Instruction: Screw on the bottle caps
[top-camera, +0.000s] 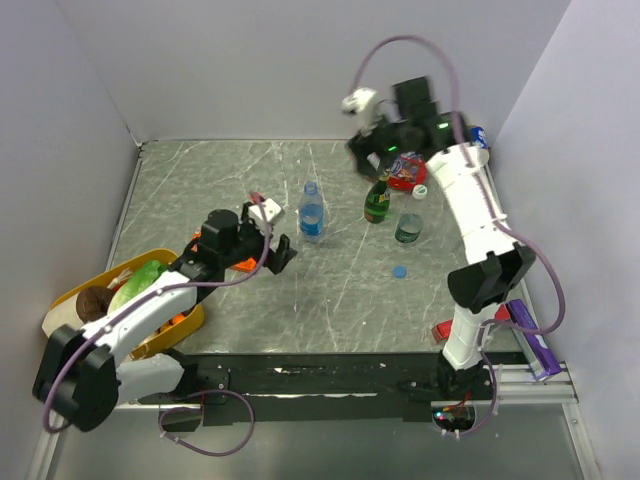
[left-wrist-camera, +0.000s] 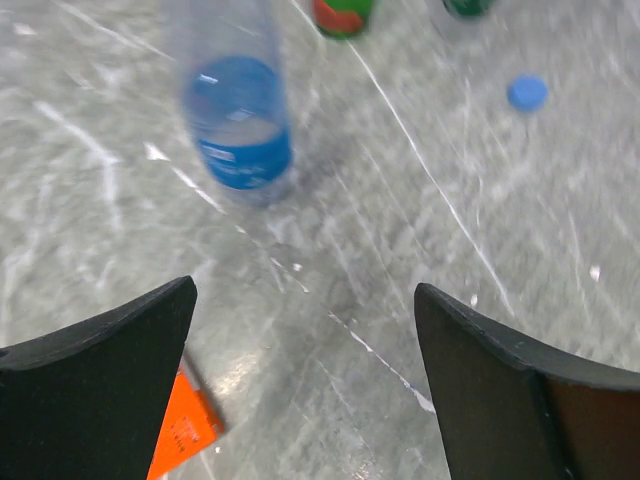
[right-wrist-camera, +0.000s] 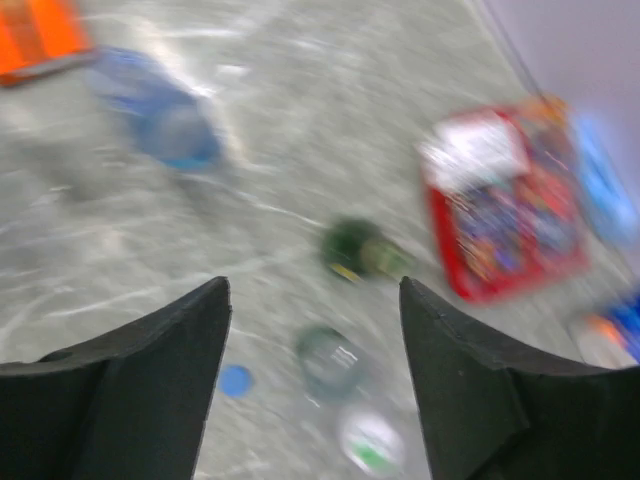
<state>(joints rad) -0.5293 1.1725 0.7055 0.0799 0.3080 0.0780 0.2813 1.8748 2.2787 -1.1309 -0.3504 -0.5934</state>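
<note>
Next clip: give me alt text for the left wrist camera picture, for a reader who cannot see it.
The left gripper is open, its two black fingers wide apart with nothing between them, above a grey marbled table. Ahead stands a clear water bottle with a blue label; a loose blue cap lies further right, and an orange packet shows at lower left.

A robot lab cell: plain pale walls (top-camera: 300, 60) box in a grey marbled surface (top-camera: 330, 300) on three sides; a left arm (top-camera: 150, 305) and a right arm (top-camera: 470, 200), both trailing cables, are bolted by a metal rail (top-camera: 530, 378) along the bottom of the top view, with bottles (top-camera: 312, 212) as loose props mid-frame
</note>
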